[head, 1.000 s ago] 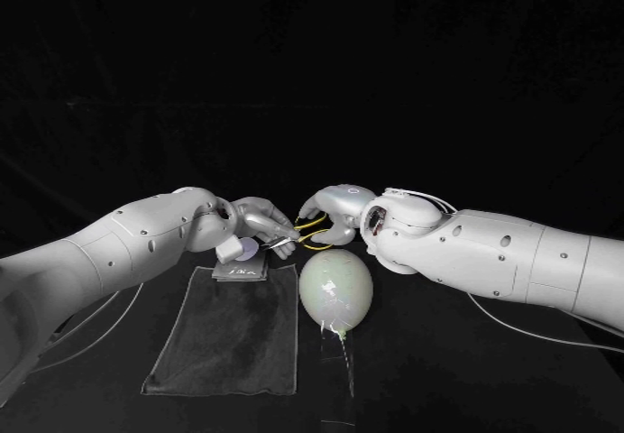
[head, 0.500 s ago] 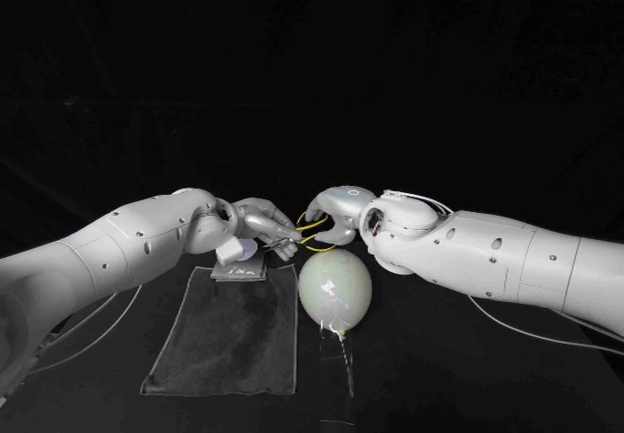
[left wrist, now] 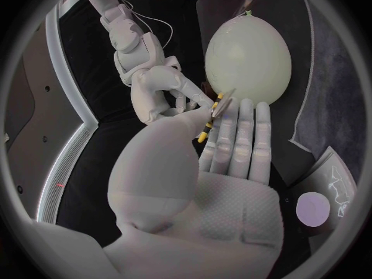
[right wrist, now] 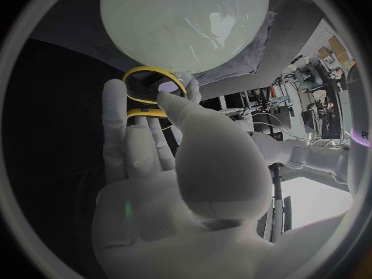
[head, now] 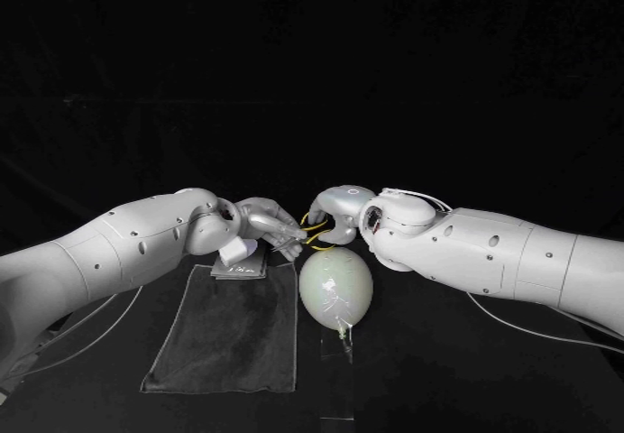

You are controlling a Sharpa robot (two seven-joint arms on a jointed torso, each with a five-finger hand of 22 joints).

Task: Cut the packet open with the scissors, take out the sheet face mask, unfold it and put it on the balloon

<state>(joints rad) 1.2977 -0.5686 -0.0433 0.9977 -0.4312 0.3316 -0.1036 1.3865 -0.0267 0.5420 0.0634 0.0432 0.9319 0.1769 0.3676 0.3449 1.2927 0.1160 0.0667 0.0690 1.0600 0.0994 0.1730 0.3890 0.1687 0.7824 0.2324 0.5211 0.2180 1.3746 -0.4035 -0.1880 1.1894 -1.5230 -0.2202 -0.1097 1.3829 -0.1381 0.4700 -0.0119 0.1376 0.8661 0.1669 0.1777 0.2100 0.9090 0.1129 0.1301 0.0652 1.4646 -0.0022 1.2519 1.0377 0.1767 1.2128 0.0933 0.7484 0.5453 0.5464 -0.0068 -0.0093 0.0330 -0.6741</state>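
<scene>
Behind balloon (head: 335,280) | right hand (head: 333,215) grips scissors (head: 312,237) | left hand (head: 267,225) alongside, hold unclear | packet (head: 237,253) near cloth (head: 228,334)

No brand, number or word is legible. The packet (head: 242,267) carries small light marks on its face, too small to read; they are blurred in the left wrist view (left wrist: 334,181).

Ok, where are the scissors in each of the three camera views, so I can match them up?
Head view: scissors, yellow handles between left hand and right hand, just above the balloon.
Left wrist view: scissors at the left hand's fingertips, beside the balloon.
Right wrist view: scissors, handles looped on the right hand's fingers, before the balloon.
Shared landmark: the balloon.
</scene>
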